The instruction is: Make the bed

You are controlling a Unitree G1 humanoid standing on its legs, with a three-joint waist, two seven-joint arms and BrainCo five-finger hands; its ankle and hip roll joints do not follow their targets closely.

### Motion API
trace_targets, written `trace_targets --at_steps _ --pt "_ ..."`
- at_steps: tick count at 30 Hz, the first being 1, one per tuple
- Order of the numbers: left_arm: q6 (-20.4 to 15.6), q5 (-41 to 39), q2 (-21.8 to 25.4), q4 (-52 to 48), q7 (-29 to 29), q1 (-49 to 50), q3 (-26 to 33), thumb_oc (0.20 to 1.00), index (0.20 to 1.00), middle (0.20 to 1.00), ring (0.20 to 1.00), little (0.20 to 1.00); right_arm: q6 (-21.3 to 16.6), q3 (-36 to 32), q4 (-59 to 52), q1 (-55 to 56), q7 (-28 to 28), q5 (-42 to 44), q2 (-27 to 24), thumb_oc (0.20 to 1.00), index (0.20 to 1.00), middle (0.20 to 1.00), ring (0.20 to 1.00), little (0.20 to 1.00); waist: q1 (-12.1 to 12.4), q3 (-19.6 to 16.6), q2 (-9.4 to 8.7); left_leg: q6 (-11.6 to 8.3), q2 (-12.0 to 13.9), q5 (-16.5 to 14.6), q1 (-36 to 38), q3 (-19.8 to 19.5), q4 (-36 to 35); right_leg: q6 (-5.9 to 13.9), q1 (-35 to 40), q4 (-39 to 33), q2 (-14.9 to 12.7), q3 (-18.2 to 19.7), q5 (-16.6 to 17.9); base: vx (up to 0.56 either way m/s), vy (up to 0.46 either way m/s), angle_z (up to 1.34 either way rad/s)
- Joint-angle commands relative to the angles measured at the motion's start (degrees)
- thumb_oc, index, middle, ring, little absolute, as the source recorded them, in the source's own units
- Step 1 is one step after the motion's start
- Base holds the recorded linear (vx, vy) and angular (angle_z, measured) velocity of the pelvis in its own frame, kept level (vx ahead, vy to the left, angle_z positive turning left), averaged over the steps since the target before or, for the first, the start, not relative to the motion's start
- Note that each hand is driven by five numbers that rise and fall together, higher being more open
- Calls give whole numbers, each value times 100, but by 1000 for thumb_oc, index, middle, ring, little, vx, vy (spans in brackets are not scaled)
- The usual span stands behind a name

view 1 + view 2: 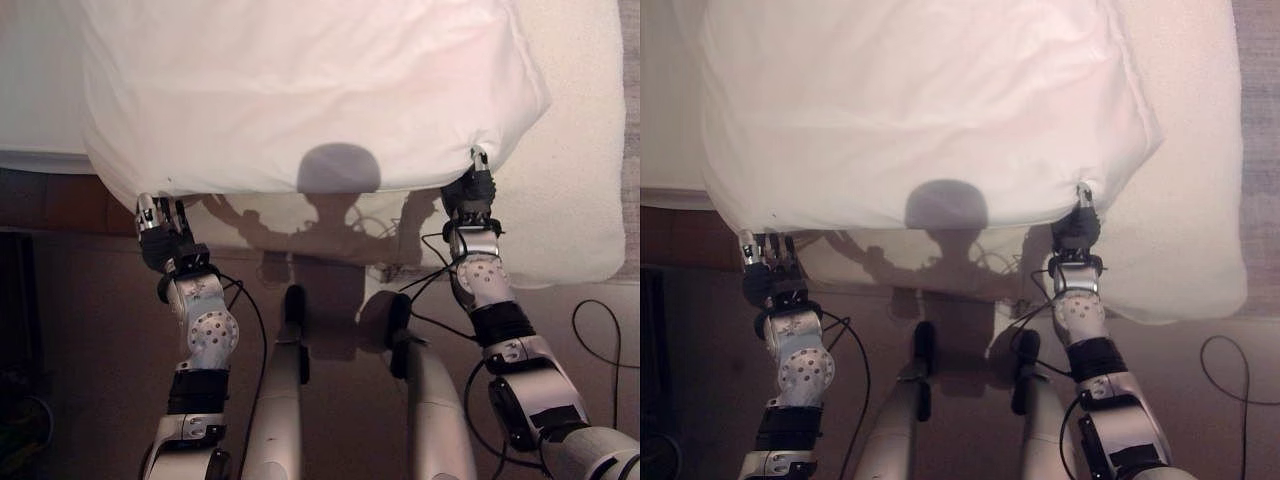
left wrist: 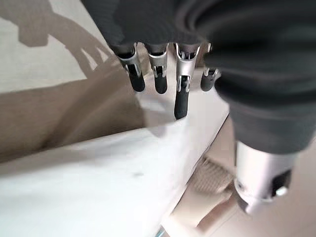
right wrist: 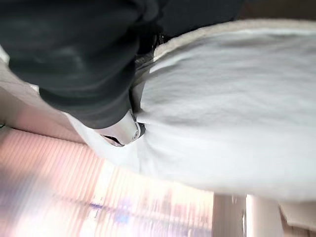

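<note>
Bed (image 1: 590, 140): cream cover across the top of the eye views, w/ a white duvet (image 1: 300, 90) lying over most of it. Duvet's near edge hangs at the bed's foot side, closest to the robot; its right corner bulges past the rest.

Step in hand, as I read it: gripping the duvet's near edge at the right corner only, left hand open, ready to spread or pull it straight. Next move prob. calls for the left hand moving away from the duvet while the right keeps hold of its corner.

Left hand (image 1: 160, 222) sits just under the duvet's near-left corner. In its wrist view the fingers (image 2: 180, 98) hang mostly straight, relaxed, dark tips just touching the white fabric; nothing curled round it, so no grip there yet.

Right hand (image 1: 472, 190) is at the near-right corner, touching the hem. Its wrist view shows the dark cover pressed into fabric, fingers buried, clamped on the corner.
</note>
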Motion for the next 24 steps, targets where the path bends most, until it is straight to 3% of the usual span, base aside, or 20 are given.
trace_targets --at_steps 1,10,13,17,24 --pt "-348 -328 84 274 -360 378 272 1000 1000 1000 1000 1000 -312 61 -903 464 597 -262 165 200 200 200 200 200 -42 -516 -29 422 -386 22 -217 174 -133 353 91 -671 173 -11 297 0 0 0" --pt "199 -993 -181 973 -1063 531 -393 1000 1000 1000 1000 1000 -329 683 -2072 933 878 -390 280 200 200 200 200 200 -196 -436 -188 447 -356 8 -194 231 -99 343 96 -675 220 75 340 0 0 0" --pt "642 -1047 -236 1393 -1330 514 -1010 1000 1000 1000 1000 1000 -362 988 -2524 979 955 -421 255 200 200 200 200 200 -287 -411 -262 438 -340 -17 -135 282 -101 345 137 -704 236 120 359 -3 2 -1" --pt "970 -1078 -297 1524 -1493 624 -1640 1000 1000 1000 1000 1000 -367 1171 -2817 938 983 -396 225 200 200 200 200 200 -358 -383 -284 450 -328 -4 -144 311 -74 343 142 -713 235 150 395 -3 2 -1" --pt "1465 -1313 -342 1648 -1983 716 -2273 1000 1000 1000 1000 1000 -349 1377 -3024 810 1066 -286 164 200 200 200 200 200 -408 -369 -322 468 -330 -13 -101 343 -94 342 167 -752 246 173 434 -4 1 -1"
